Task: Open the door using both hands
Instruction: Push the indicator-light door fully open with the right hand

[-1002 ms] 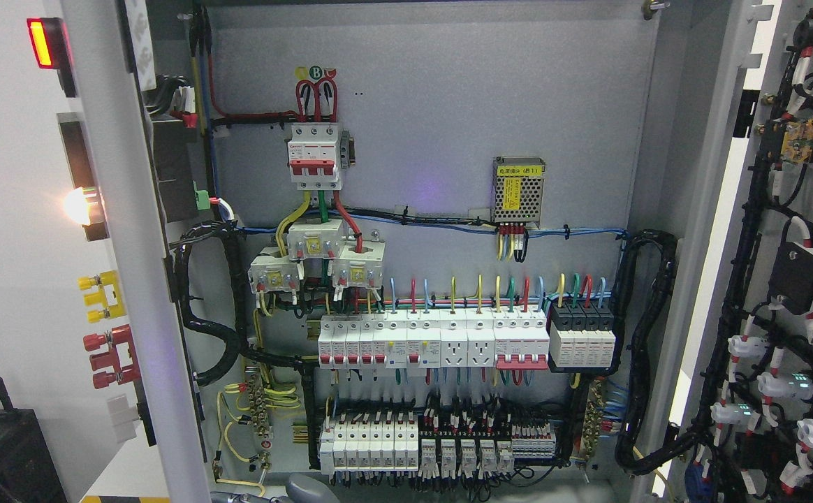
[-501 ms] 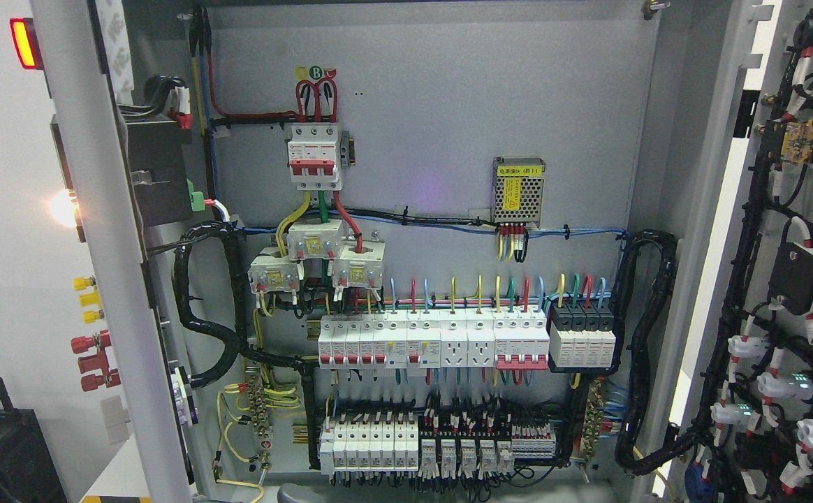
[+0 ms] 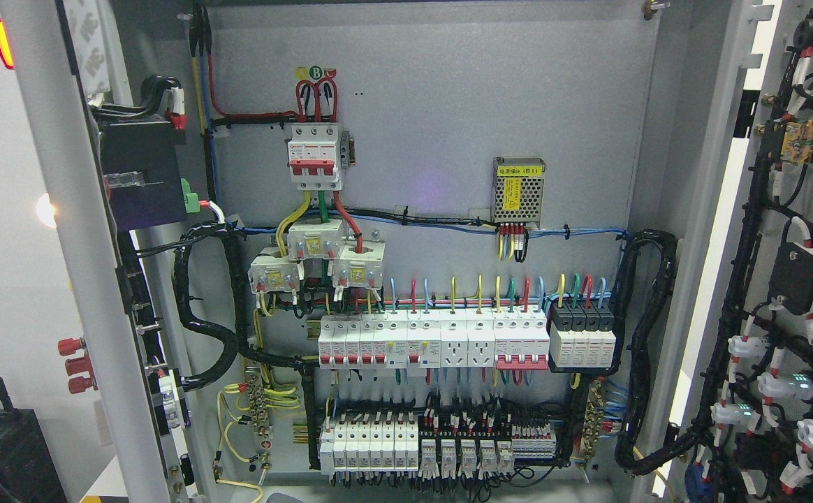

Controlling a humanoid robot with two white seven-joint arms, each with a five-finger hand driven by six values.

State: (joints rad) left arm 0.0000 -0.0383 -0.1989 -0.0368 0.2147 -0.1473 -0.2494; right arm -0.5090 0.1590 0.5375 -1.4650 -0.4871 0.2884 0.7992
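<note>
An electrical cabinet stands open in front of me. Its left door (image 3: 64,279) is seen nearly edge-on at the picture's left, with a black box (image 3: 137,178) and wiring on its inner face. Its right door (image 3: 735,230) is swung out at the far right, its inner side covered with black cable bundles and white connectors (image 3: 777,384). The grey back panel (image 3: 448,105) carries a red-and-white main breaker (image 3: 316,154), rows of breakers (image 3: 434,342) and terminal blocks (image 3: 441,443). Neither of my hands shows in the head view.
Red terminals (image 3: 75,363) and a lit lamp (image 3: 45,209) show on the left door's outer face. A black case (image 3: 1,454) sits at the lower left. A thick black cable loom (image 3: 640,349) runs down the cabinet's right side.
The left door has swung further open, its edge sliding left across the picture. The grey rounded part at the bottom edge has dropped almost out of view.
</note>
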